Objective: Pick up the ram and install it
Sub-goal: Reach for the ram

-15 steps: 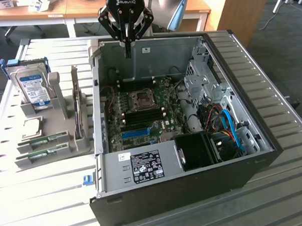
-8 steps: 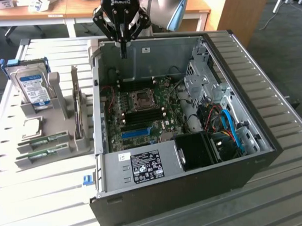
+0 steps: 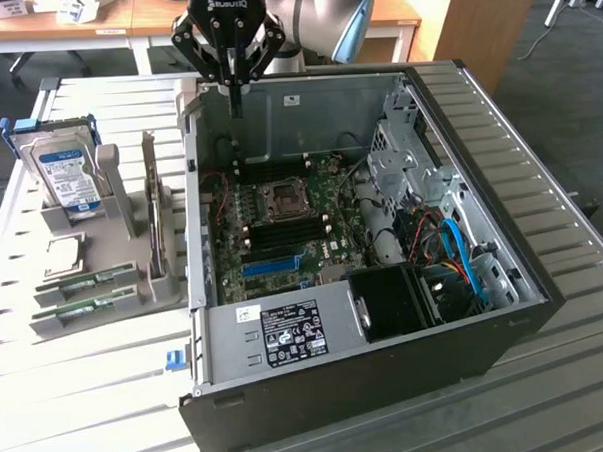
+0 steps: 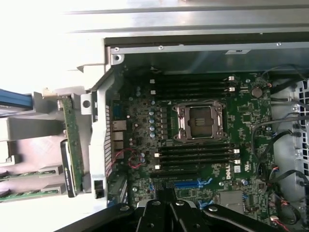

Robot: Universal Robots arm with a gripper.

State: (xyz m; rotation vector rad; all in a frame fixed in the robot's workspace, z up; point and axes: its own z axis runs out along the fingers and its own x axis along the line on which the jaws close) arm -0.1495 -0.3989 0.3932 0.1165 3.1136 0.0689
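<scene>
Hovering black claw (image 3: 236, 93) (pinched closed) | thin green ram (image 3: 82, 286), grey holder (image 3: 132, 243)

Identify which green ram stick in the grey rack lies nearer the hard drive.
The upper ram stick in the exterior view; the lower ram stick lies farther from the hard drive.

open computer case (image 3: 341, 396) is lying on a slatted table (image 3: 89, 395), motherboard (image 3: 320, 185) facing up. hard drive (image 3: 64, 174) is standing upright in a grey rack (image 3: 117, 206) beside it.
</scene>
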